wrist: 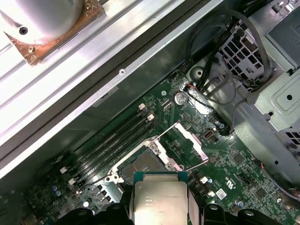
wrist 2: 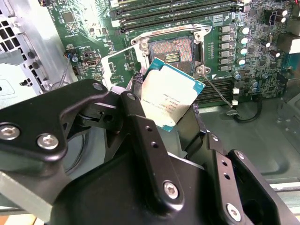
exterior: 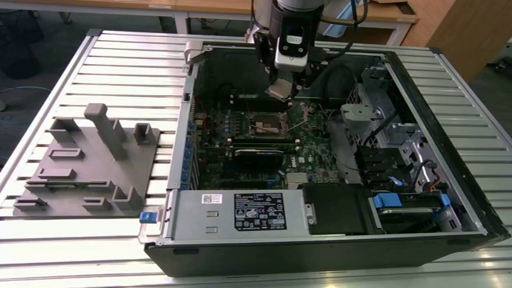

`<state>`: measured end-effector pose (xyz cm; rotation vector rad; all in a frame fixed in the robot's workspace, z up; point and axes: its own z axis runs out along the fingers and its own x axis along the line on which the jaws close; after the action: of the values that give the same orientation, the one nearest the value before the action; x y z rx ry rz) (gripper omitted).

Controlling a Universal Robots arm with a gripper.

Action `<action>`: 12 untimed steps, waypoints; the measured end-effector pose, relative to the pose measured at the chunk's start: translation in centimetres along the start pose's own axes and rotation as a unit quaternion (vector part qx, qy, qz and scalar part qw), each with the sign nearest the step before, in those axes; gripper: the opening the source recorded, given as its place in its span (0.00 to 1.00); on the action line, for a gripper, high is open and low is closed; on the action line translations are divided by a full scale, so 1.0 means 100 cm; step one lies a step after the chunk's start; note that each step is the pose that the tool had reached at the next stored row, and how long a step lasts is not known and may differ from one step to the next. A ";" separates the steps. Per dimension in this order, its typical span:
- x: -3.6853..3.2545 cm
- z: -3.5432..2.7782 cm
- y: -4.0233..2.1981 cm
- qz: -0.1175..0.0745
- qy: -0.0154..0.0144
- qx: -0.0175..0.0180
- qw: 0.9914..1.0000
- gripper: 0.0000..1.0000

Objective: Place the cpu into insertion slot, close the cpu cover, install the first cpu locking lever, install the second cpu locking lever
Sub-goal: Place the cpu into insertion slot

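Grips the cpu [wrist 2: 171,93] by two side edges with the gripper [wrist 2: 166,117], black fingers closed snug on it. Leaves the flat grey top bare, likely so as to let the chip drop straight into its hole. Hangs over the green board near the insertion slot [wrist 2: 171,51], close but not touching.

Looks empty inside that slot: dark middle, shiny rim, no chip in it yet. Stands swung open right beside it, the cpu cover [wrist: 194,140], leaving the way in free. Seems lifted too, a thin wire lever [wrist 2: 220,91], though hard to tell for sure.

Holds a lot, the open computer case [exterior: 180,138]: the green motherboard [exterior: 312,144] lying flat on the bottom, long black memory slots [wrist 2: 178,11] next to the square slot, black cables, and a power box [exterior: 240,210] with a label at the front. Sits on a ribbed metal table [exterior: 120,66], right beside a grey plastic stand [exterior: 88,162].
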<state>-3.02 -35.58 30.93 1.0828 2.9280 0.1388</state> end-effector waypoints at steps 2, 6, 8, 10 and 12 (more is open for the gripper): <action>0.0000 0.0000 0.0000 0.000 0.000 0.000 1.000 0.54; 0.0000 0.0000 0.0000 0.000 0.000 0.000 1.000 0.54; 0.0000 0.0001 0.0000 0.001 0.000 0.000 1.000 0.54; 0.0000 0.0003 0.0000 0.005 0.000 0.000 1.000 0.54; 0.0000 0.0005 0.0000 0.011 -0.001 0.000 1.000 0.54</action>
<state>-3.02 -35.58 30.87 1.1155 2.9146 0.1384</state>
